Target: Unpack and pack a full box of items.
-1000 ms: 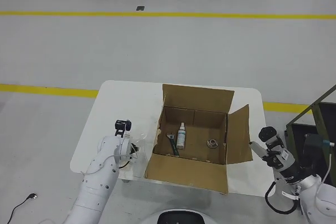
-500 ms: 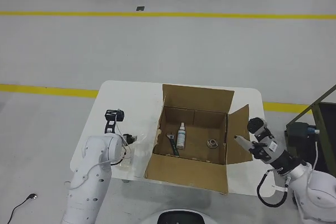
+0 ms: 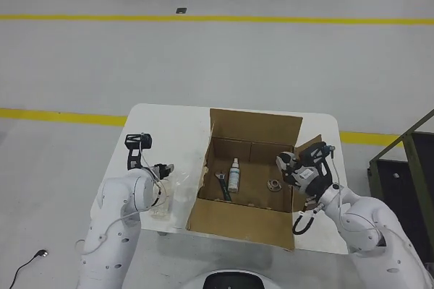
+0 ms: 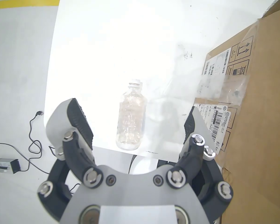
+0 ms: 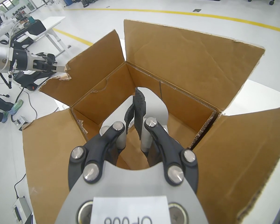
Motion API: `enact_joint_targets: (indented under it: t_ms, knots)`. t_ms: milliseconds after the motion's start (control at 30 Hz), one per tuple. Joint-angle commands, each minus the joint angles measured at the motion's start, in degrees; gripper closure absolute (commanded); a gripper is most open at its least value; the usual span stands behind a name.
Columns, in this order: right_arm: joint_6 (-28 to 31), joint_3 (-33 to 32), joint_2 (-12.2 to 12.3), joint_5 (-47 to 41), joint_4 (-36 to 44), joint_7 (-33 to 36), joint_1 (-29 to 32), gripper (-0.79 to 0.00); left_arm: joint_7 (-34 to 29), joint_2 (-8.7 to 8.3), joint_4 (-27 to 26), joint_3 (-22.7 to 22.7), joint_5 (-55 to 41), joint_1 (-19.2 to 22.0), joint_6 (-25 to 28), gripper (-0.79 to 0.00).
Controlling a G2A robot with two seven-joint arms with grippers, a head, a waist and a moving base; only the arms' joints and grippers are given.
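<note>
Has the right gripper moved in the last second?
Yes. The right gripper swung in from beside the table toward the cardboard box, now over its side flap.

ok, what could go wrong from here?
1. The clear bottle lies on its side near the edge of the table, in line with the open left pincer; a clumsy approach could knock it off.
2. The right pincer is shut over the box, close to its raised flaps; going down it may snag cardboard, and it must open before taking the spray bottle or wrench.
</note>
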State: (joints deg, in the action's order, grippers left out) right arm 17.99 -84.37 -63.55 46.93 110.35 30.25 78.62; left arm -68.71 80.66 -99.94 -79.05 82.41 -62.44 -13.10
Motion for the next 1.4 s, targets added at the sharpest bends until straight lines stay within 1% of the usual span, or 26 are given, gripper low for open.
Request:
enact_joint_targets:
  t_ms: [0, 333, 367, 467, 567, 633, 700, 800, 900, 1000, 1367]
  knots:
    - [0.0, 0.0, 0.0, 0.0, 0.0, 0.0, 0.0, 0.0, 0.0, 0.0, 0.0, 0.0, 0.0, 0.0, 0.0, -0.785]
    - [-0.1, 0.4, 0.0, 0.9, 0.3, 0.2, 0.2, 0.0, 0.0, 0.0, 0.0, 0.0, 0.0, 0.0, 0.0, -0.785]
    - [-1.4, 1.0, 0.0, 3.3, 0.9, 0.8, 0.0, 0.0, 0.0, 0.0, 0.0, 0.0, 0.0, 0.0, 0.0, -0.785]
    - [-7.8, 4.2, -0.2, 10.1, 3.4, 4.4, -1.8, 0.0, 0.0, 0.0, 0.0, 0.0, 0.0, 0.0, 0.0, -0.785]
    - [-15.1, 7.8, -0.6, 15.5, 4.4, 10.8, -4.5, 0.0, 0.0, 0.0, 0.0, 0.0, 0.0, 0.0, 0.0, -0.785]
    - [-19.7, 10.7, -1.1, 17.5, 4.4, 15.7, -6.6, 0.0, 0.0, 0.0, 0.0, 0.0, 0.0, 0.0, 0.0, -0.785]
    - [-23.8, 13.7, -1.6, 20.0, 2.9, 20.9, -9.4, 0.0, 0.0, 0.0, 0.0, 0.0, 0.0, 0.0, 0.0, -0.785]
    - [-27.4, 19.0, -2.6, 21.9, -1.5, 26.8, -14.3, 0.0, 0.0, 0.0, 0.0, 0.0, 0.0, 0.0, 0.0, -0.785]
    - [-28.8, 23.7, -3.7, 23.5, -8.3, 29.0, -19.3, 0.0, 0.0, 0.0, 0.0, 0.0, 0.0, 0.0, 0.0, -0.785]
    - [-28.6, 26.7, -4.8, 22.3, -15.2, 28.7, -23.1, 0.0, 0.0, 0.0, 0.0, 0.0, 0.0, 0.0, 0.0, -0.785]
    - [-28.6, 26.7, -4.8, 22.3, -15.2, 28.7, -23.1, 0.0, 0.0, 0.0, 0.0, 0.0, 0.0, 0.0, 0.0, -0.785]
